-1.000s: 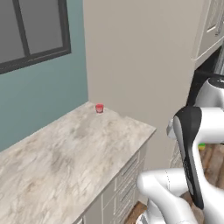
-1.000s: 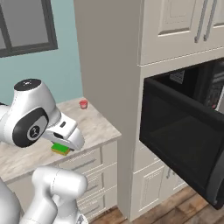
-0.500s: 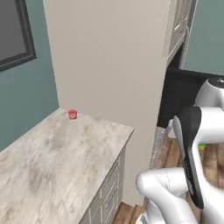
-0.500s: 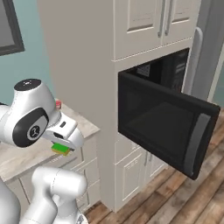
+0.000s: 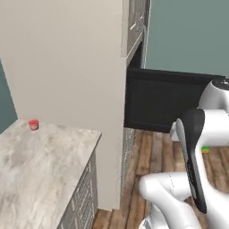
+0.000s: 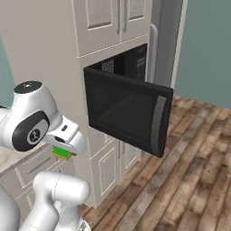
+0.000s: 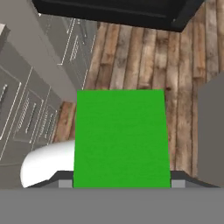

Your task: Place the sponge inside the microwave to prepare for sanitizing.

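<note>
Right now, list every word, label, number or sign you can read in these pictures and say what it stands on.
None can be read.
Microwave: no legible brand or numbers on its open door.
Sponge: plain green face, no print.
Red cup: no label visible.
Robot arm joint: a small pale mark, too blurred to read.

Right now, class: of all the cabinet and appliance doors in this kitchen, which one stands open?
The microwave: its dark glass door hangs swung out over the wood floor, while the white cupboard doors above stay shut.
</note>
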Controlling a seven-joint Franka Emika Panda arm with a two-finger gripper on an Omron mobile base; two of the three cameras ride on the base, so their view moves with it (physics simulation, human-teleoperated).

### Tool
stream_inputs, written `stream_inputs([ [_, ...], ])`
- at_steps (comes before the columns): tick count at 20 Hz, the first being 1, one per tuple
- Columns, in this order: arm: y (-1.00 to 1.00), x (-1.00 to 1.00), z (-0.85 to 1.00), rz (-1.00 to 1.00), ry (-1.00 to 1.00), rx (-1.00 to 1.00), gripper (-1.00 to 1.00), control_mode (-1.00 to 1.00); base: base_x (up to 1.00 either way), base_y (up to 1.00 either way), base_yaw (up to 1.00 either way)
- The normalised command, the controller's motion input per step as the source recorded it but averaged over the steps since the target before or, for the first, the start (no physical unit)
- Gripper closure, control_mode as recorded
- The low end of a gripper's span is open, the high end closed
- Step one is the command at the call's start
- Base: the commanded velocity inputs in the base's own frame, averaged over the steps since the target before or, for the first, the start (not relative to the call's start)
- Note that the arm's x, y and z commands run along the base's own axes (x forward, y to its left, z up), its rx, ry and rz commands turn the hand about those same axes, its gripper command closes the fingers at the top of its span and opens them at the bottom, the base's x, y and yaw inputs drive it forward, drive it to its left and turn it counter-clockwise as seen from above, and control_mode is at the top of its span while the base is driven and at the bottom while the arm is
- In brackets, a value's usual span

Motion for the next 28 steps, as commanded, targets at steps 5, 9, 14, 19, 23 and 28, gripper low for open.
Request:
stream_inputs([
  [5, 0.0, 0.0, 0.0, 0.0, 0.0, 0.0, 1.0, 1.0, 0.0, -0.78, -0.36],
  [9, 0.0, 0.0, 0.0, 0.0, 0.0, 0.0, 1.0, 1.0, 0.0, -0.69, -0.36],
  [14, 0.0, 0.0, 0.0, 0.0, 0.0, 0.0, 1.0, 1.0, 0.0, -0.56, -0.33],
  [19, 0.0, 0.0, 0.0, 0.0, 0.0, 0.0, 1.0, 1.0, 0.0, -0.39, -0.16],
  [23, 0.0, 0.0, 0.0, 0.0, 0.0, 0.0, 1.0, 1.0, 0.0, -0.62, -0.07],
  [28, 0.0, 0.0, 0.0, 0.0, 0.0, 0.0, 1.0, 1.0, 0.06, -0.73, -0.04],
])
